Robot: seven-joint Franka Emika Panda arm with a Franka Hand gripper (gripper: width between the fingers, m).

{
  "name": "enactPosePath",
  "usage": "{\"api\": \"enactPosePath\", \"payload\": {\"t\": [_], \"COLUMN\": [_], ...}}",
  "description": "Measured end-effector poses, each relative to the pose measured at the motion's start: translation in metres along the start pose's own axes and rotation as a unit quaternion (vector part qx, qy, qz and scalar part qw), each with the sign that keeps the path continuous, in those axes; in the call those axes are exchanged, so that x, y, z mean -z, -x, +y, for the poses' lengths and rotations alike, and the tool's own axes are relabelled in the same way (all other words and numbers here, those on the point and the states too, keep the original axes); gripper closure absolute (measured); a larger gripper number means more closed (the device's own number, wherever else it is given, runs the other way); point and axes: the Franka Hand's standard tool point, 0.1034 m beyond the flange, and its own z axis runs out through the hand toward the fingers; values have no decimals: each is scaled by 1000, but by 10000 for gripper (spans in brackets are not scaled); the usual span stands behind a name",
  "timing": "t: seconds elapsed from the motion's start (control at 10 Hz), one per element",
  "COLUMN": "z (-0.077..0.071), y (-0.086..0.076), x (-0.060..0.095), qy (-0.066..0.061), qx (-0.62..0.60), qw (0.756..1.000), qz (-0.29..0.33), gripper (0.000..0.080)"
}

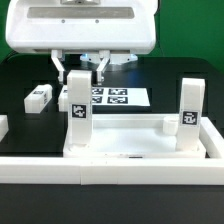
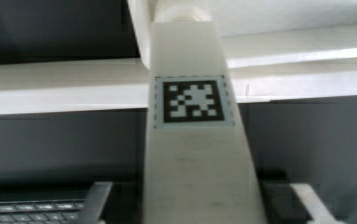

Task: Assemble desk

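The white tabletop point(image 1: 130, 128) lies at the front of the black table, its raised rim up. Two white tagged legs stand upright in its corners, one on the exterior view's left point(image 1: 77, 112) and one on the right point(image 1: 190, 108). A third leg point(image 1: 38, 97) lies loose on the table farther left. My gripper point(image 1: 80, 68) hangs over the top of the left leg, fingers closed on either side of it. In the wrist view this leg point(image 2: 196, 110) runs between the fingers point(image 2: 107, 200). My gripper point(image 2: 201, 205) is closed on this leg.
The marker board point(image 1: 115, 97) lies flat behind the tabletop. A long white border rail point(image 1: 100, 178) runs along the front. Another white piece point(image 1: 3, 126) shows at the exterior view's left edge. The tabletop's white rim point(image 2: 59, 95) crosses behind the leg in the wrist view.
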Motion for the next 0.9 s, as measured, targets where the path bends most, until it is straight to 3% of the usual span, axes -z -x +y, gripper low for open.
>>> {"api": "enactPosePath", "payload": {"t": [0.2, 0.4, 0.9], "z": [0, -1, -8], "y": [0, -4, -17], "x": [0, 4, 18], "qy": [0, 0, -13], "qx": [1, 3, 3], "qw": [1000, 1000, 1000], "qz": [0, 4, -2], "gripper": [510, 200, 153]}}
